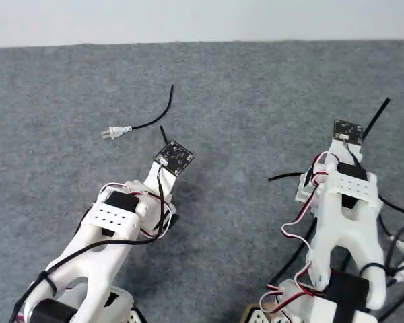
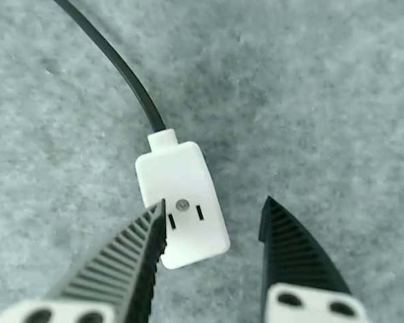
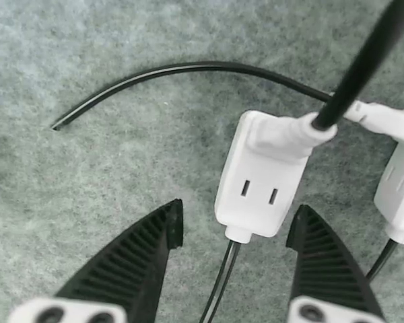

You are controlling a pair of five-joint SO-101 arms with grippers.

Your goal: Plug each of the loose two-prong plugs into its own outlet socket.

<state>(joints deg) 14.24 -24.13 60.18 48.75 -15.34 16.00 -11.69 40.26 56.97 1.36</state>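
A white outlet socket [image 2: 182,202] with two slots lies on the grey carpet, its black cord [image 2: 114,64] running away from it. My left gripper [image 2: 213,206] is open around it, one fingertip [image 2: 155,225] at the socket's edge. A loose two-prong plug [image 1: 115,132] with a curved black cord lies beyond the left arm. My right gripper [image 3: 239,208] is open with a second white socket [image 3: 259,176] between its fingers. A white plug body [image 3: 380,122] lies against that socket's far end; whether it is seated, I cannot tell.
Another white block [image 3: 397,188] with its own cord lies just beside the right gripper's socket. A black cord [image 3: 182,70] with a free end curves across the carpet beyond it. Several arm cables [image 1: 390,235] trail near the right arm's base.
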